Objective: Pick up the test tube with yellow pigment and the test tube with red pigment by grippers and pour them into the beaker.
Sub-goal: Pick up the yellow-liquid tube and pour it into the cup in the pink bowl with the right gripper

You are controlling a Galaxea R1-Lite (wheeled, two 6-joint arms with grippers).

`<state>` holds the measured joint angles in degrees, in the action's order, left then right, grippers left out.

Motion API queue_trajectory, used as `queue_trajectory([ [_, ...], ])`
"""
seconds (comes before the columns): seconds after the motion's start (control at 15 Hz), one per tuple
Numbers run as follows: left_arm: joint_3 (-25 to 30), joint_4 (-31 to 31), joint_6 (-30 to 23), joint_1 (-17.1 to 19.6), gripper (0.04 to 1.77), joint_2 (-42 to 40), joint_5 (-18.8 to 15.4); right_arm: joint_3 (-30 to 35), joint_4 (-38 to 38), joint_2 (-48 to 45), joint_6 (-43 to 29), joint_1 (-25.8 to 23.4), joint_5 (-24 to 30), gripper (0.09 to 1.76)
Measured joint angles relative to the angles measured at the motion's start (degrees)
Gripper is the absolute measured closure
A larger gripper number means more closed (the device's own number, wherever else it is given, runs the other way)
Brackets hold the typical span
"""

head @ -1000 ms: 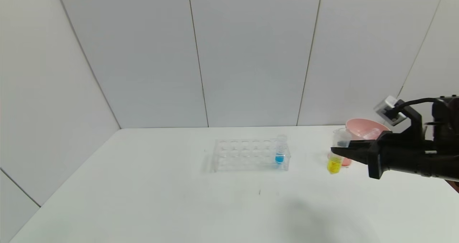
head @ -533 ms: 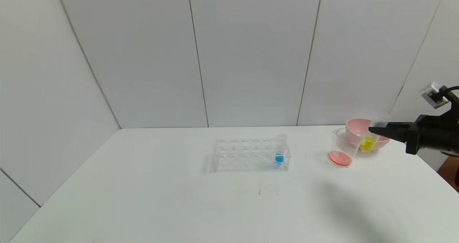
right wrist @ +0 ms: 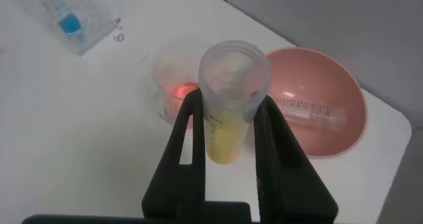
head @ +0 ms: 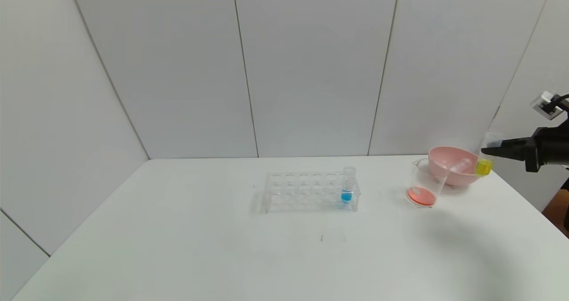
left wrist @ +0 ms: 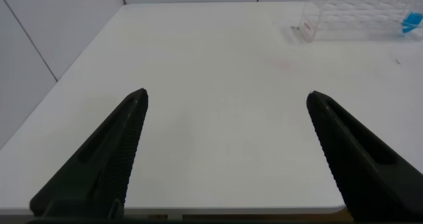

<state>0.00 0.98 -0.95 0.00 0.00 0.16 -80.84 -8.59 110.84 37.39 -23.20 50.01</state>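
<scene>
My right gripper is shut on the test tube with yellow pigment, which hangs upright just right of the pink bowl. In the right wrist view the fingers clamp the tube below its rim. The clear beaker stands left of the bowl with red liquid at its bottom, and also shows in the right wrist view. No tube with red liquid shows. My left gripper is open and empty above the table's near edge, out of the head view.
The pink bowl sits at the table's back right with a clear empty tube lying in it. A clear rack in mid-table holds a blue-liquid tube. The table's right edge is close to my right gripper.
My right gripper has carried the yellow tube from in front of the beaker, rightward and up, to beside the pink bowl. The beaker and rack have not moved.
</scene>
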Motion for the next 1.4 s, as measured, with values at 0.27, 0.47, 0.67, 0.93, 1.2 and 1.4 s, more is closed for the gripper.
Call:
queue_trajectory([
  [0.27,0.0,0.0,0.0,0.0,0.09,0.0,0.0,-10.1,-4.7,5.9,8.0,-1.1,0.0,1.36],
  [0.47,0.0,0.0,0.0,0.0,0.09,0.0,0.0,-14.0,-5.9,9.5,16.1,0.2,-0.4,1.36],
  [0.67,0.0,0.0,0.0,0.0,0.09,0.0,0.0,-17.7,-7.7,12.1,18.2,2.3,-3.0,1.36],
  [0.93,0.0,0.0,0.0,0.0,0.09,0.0,0.0,-24.7,-14.7,14.5,19.5,4.5,-5.3,1.36],
  [1.2,0.0,0.0,0.0,0.0,0.09,0.0,0.0,-32.4,-21.9,16.5,24.4,5.8,-10.5,1.36],
  [1.4,0.0,0.0,0.0,0.0,0.09,0.0,0.0,-33.5,-22.1,17.1,26.1,7.6,-12.8,1.36],
])
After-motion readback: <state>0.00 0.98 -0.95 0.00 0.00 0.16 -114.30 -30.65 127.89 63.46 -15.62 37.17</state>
